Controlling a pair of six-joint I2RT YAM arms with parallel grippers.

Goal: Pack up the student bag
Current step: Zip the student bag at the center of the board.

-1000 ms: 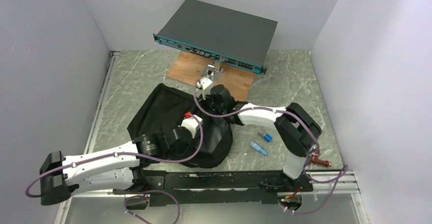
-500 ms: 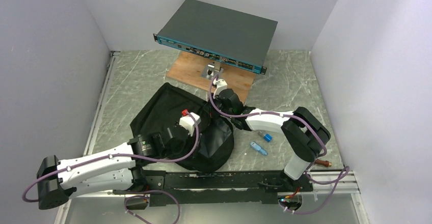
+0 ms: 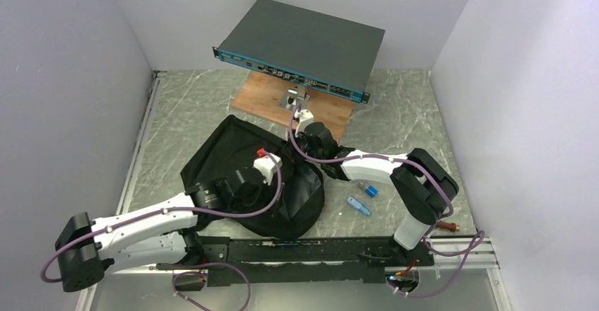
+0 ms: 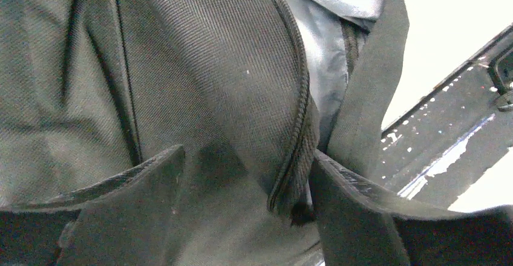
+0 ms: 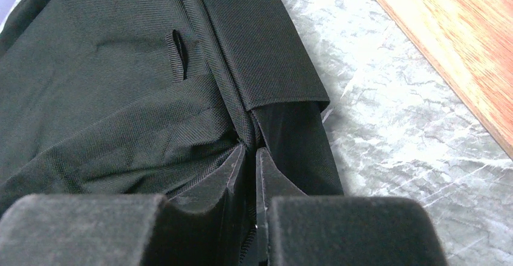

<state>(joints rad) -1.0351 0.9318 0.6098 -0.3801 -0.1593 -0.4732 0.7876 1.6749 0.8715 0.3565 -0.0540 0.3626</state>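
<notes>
table (image 3: 184,106): marble, bag (image 3: 226,148) in the middle
left gripper (image 4: 242,181): jaws just spread, bag let go
right gripper (image 5: 249,157): pinching bag's 2 o'clock edge

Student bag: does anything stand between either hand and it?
Nothing visible does. The left hand is open astride the zipper of the student bag; the right hand pinches a fold of its fabric.

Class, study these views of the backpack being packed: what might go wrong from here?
The left claw stands open around the zipper, holding nothing, so the backpack may sag shut. The right claw seems to pinch only a thin fold of the fabric, which might slip free.
</notes>
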